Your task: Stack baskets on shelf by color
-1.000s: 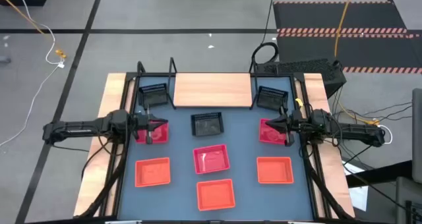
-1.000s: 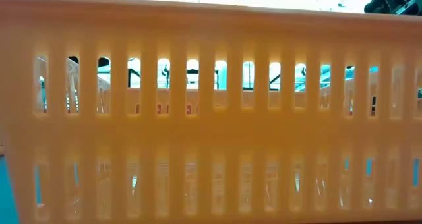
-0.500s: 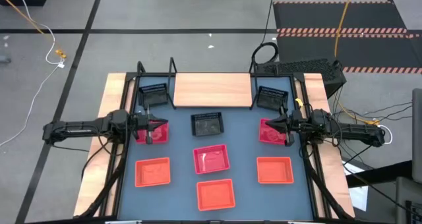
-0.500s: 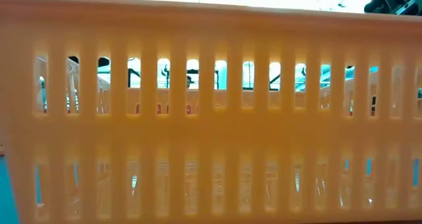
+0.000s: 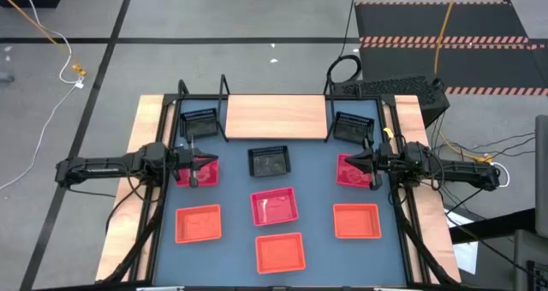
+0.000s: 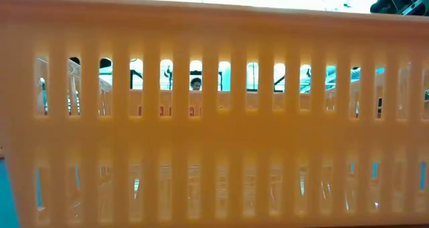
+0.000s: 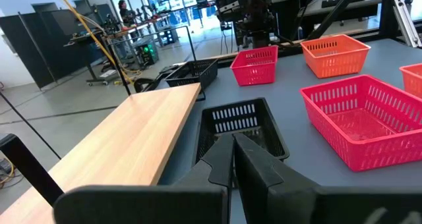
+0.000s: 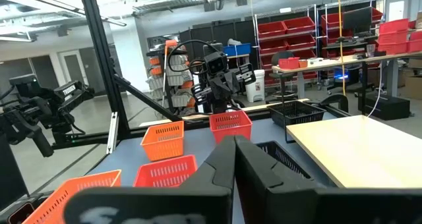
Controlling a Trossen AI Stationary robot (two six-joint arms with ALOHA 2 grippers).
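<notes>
The shelf (image 5: pixel 276 117) stands bare at the table's far edge, with all 9 baskets on the tabletop: 3 black (image 5: pixel 269 162) nearest it, 3 pink-red (image 5: pixel 274 205) in the middle row, 3 orange (image 5: pixel 280 252) nearest the front. A good start is probably 1 basket per arm, gripped by a side wall and lifted level. The left gripper (image 5: pixel 193 164) hangs over a pink-red basket, the right gripper (image 5: pixel 360 164) over another, both jaws closed and empty
</notes>
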